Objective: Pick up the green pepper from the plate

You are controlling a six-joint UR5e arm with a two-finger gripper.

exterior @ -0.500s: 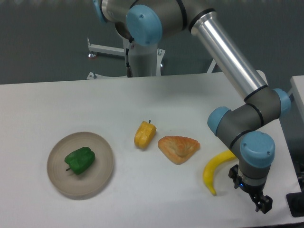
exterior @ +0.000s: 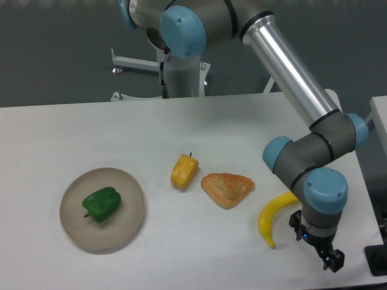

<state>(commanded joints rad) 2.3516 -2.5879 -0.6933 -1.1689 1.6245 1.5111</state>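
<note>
Silver tubular arm, grey joints capped light blue, small black end effector [exterior: 331, 260].

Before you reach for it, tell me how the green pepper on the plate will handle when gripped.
The green pepper looks glossy, so the fingers may slip on its skin. Its lumpy, blocky shape suggests it will probably rock rather than roll freely on the plate. It seems stiff and likely light for its size.

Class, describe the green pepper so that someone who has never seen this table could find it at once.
Start at the white table and look to its near left, where a round beige-grey plate sits. The green pepper lies on that plate, the only thing on it. It is glossy, dark green and lumpy, unlike the yellow pepper lying on the bare table farther right.
</note>
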